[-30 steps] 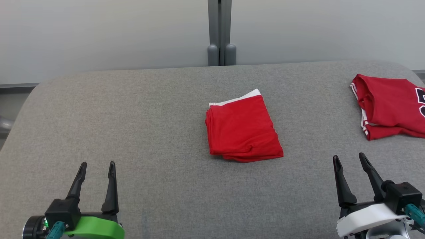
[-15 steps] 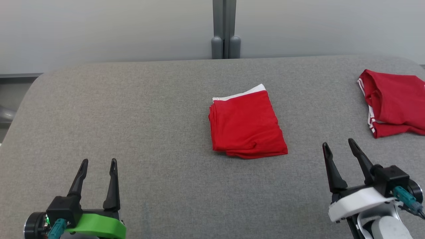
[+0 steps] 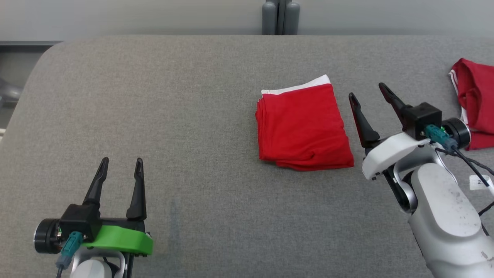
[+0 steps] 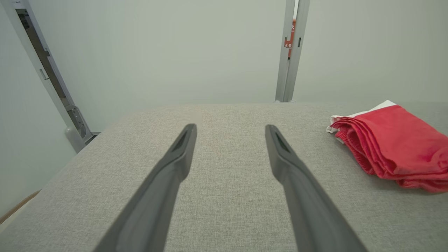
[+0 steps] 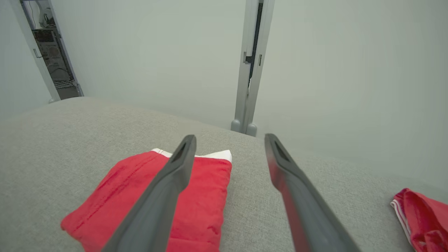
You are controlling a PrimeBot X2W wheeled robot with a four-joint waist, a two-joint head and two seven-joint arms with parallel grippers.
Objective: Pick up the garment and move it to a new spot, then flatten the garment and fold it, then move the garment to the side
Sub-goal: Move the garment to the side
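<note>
Garment (image 3: 304,125) on table (image 3: 173,96) ctr; right tool (image 3: 366,89) just R of it; 2nd garment (image 3: 472,100) far R; left tool (image 3: 122,159) front-L.

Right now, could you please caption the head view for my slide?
Open right gripper beside a folded red garment on the grey surface; left gripper open.

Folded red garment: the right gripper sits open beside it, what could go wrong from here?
1. The folded garment shows loose layers at its left edge; the open right gripper, beside its right edge, might pinch only top layers and undo the fold.
2. A second red garment lies on the table, far right, close to that gripper; moving sideways there could snag it.
</note>
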